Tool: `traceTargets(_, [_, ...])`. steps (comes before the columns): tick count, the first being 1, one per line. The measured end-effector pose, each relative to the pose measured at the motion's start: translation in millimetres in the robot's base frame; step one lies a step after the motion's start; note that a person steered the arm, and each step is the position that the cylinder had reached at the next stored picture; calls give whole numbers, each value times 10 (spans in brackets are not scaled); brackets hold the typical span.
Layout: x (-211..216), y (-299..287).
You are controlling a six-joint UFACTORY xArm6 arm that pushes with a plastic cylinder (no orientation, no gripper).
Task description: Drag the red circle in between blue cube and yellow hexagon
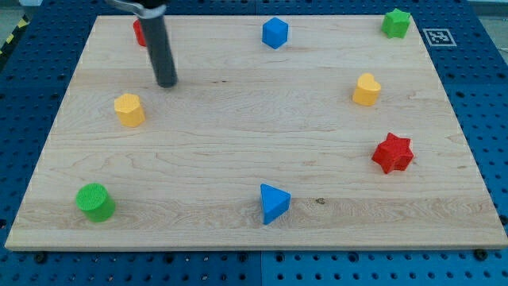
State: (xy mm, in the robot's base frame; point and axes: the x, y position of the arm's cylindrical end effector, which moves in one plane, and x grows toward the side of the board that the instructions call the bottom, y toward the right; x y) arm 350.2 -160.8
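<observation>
The wooden board [254,159] holds two blocks each of red, blue, yellow and green; no gripper, just my tip [167,83]

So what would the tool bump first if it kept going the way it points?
Probably just the wooden board: my tip points down at it, with the yellow hexagon off to the view's lower left.

You have a pale wooden board [238,135] with fine brown grain, lying on a blue pegboard table [24,79] dotted with dark holes; upper left, a red circle [138,32] shows partly behind the dark grey rod; my tip [167,83] is near-black; top centre, a blue cube [275,32]; left, a yellow hexagon [128,110]; upper right, a green star [395,23] and a black-and-white marker tag [438,36]; right, a yellow heart [366,90] and red star [393,153]; bottom, a green cylinder [95,202] and blue triangle [274,203].
</observation>
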Motion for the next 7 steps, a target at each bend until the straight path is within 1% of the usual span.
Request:
traceTargets(1, [-373, -391])
traceTargets(3, [-1107, -994])
traceTargets(4, [-1341, -872])
traceTargets(5, [-1282, -397])
traceTargets(6, [-1059, -305])
traceTargets(7, [-939, -305])
